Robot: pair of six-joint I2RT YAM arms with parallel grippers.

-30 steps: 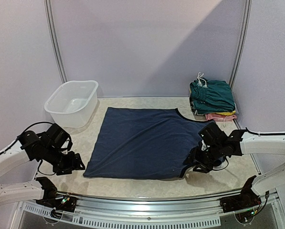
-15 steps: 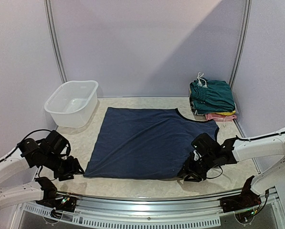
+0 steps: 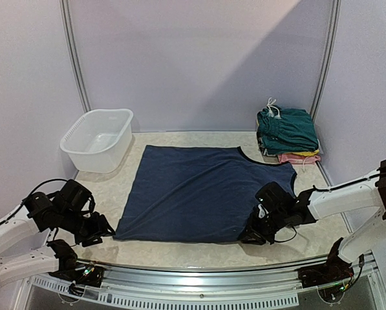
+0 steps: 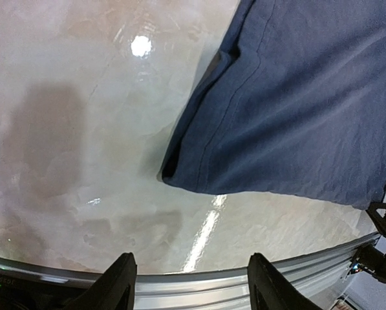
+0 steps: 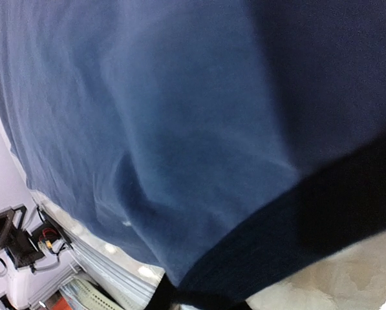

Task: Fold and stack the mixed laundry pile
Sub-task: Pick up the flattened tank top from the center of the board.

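Now your left gripper (image 4: pixel 191 263), lower left of the top view, holds its jaws apart with nothing between them, just beside the shirt (image 3: pixel 193 190)'s corner. Your right gripper (image 3: pixel 252 234) sits at the lower-right corner of the shirt — its jaws are closing on the cloth. The shirt lies spread mid-frame.

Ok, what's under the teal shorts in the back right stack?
Under the teal shorts, a thin yellow edge and a pink garment peek out at the front. Anything else beneath is covered by the shorts.
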